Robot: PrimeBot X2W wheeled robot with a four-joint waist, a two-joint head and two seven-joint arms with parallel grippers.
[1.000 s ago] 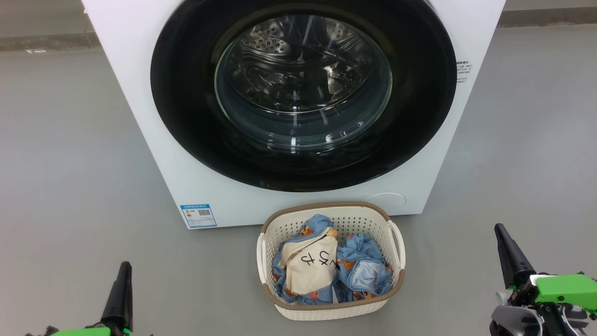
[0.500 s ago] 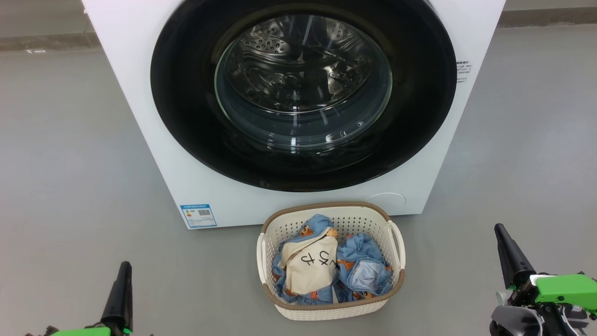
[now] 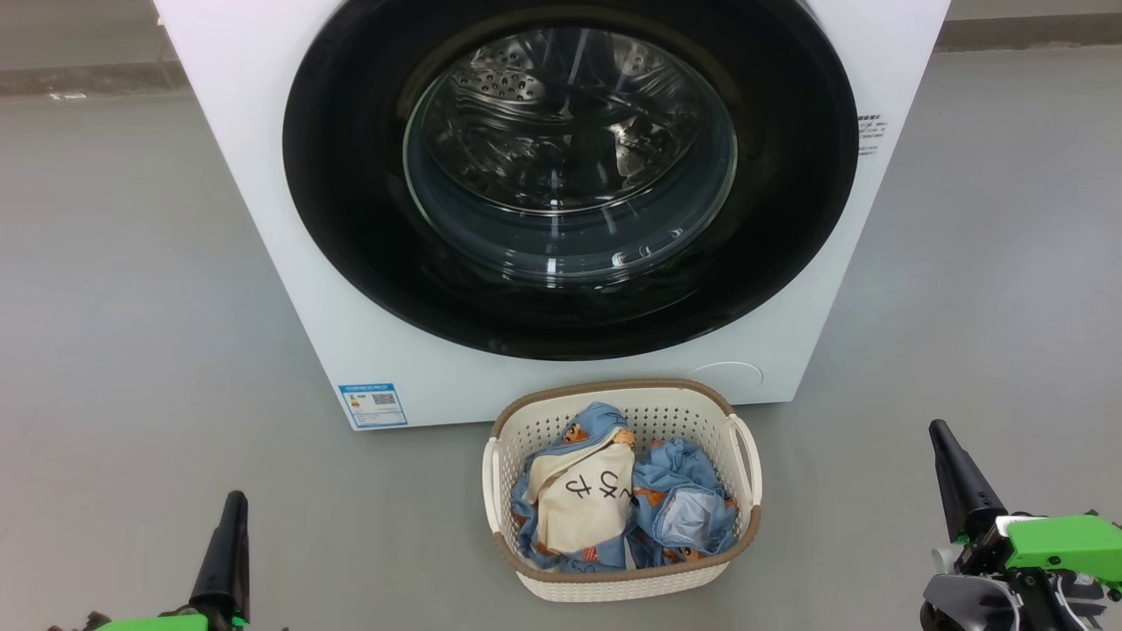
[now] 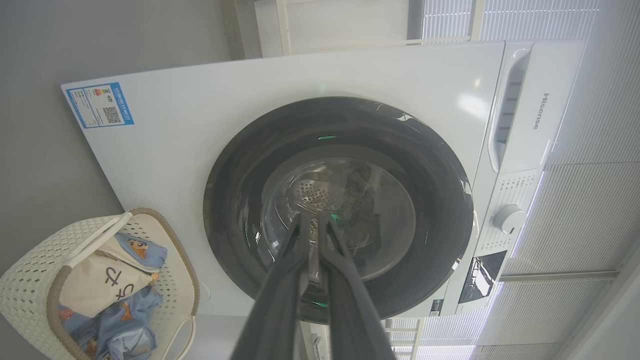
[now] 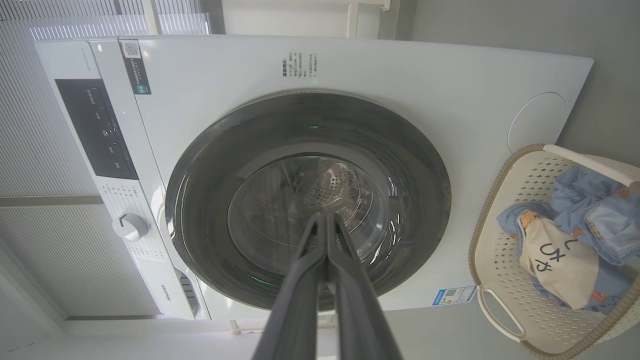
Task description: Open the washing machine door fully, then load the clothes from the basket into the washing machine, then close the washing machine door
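The washing machine (image 3: 254, 263) stands on the grey floor (image 3: 105, 350), a white box whose front is almost covered by the round black door (image 3: 351, 245). The door is closed, flush against the front, and the perforated steel drum (image 3: 526, 79) shows through its bulging glass window (image 3: 570, 219). A blue label sticker (image 3: 372, 405) sits at the lower left corner of the front in the head view. In the left wrist view a round knob (image 4: 509, 219) sits on the control panel beside the door. The basket (image 3: 614, 390) stands on the floor just in front of the machine, below the door and a little to the robot's right of its middle; I cannot tell whether it touches the front panel. The clothes (image 3: 688, 517) lie bunched inside it: light-blue pieces printed with small orange-brown bears, and on top, toward the left, a cream cloth (image 3: 578, 517) with black characters. The left claw (image 3: 233, 513) points up from the lower left of the head view over bare floor, well apart from the basket, its fingers drawn narrow together and holding nothing. The right claw (image 3: 945, 443) points up at the lower right, also well apart from the basket, its fingers pressed together on nothing. In both wrist views the dark fingers aim toward the door's window and touch nothing.
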